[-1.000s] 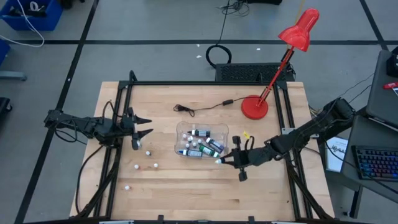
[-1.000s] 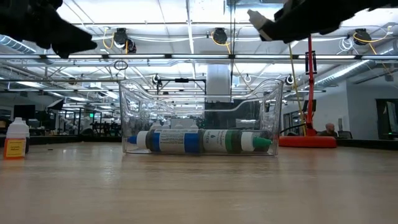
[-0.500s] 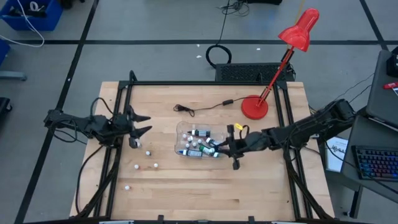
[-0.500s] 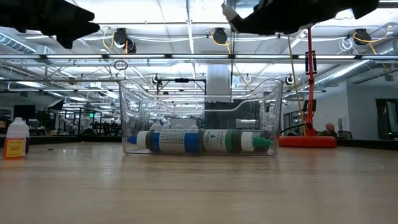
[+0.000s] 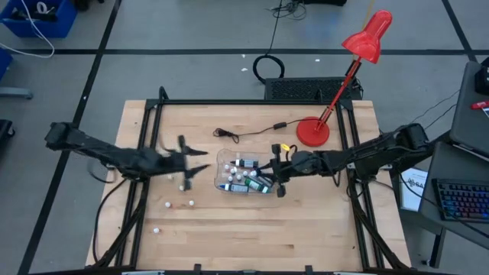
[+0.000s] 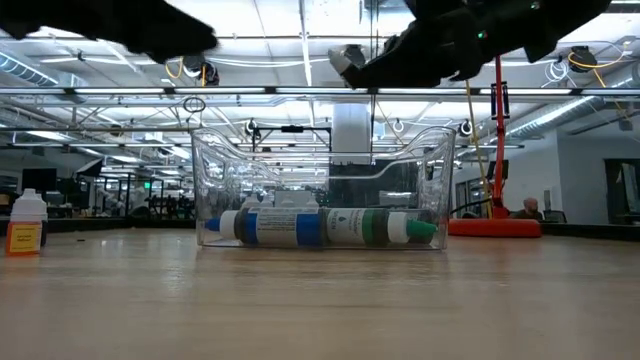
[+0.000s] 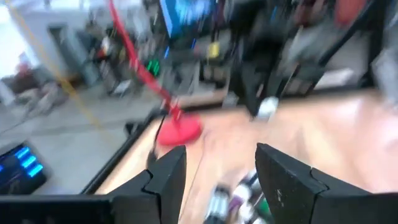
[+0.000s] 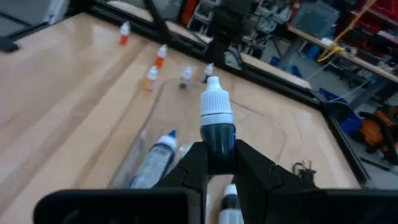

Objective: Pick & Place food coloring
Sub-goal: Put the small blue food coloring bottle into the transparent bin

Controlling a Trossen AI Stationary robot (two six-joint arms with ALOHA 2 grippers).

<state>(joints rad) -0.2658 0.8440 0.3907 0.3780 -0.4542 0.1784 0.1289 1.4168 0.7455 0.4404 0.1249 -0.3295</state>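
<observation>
While right gripper [image 8: 214, 163] hangs over clear tub [image 5: 246, 173], fingers clamped on dark white-capped food coloring bottle [image 8: 216, 124]; more bottles [image 6: 320, 226] lie inside. Left gripper [image 5: 200, 159] just left of tub, fingers apart, empty.

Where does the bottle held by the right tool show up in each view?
High view: white cap showing at the right tool's fingertips, above the tub's right end.
Low view: white cap of the bottle at top centre, above the clear tub.
Left wrist view: too blurred to tell.
Right wrist view: centre, upright between the fingers.
Shared landmark: the clear tub.
</observation>
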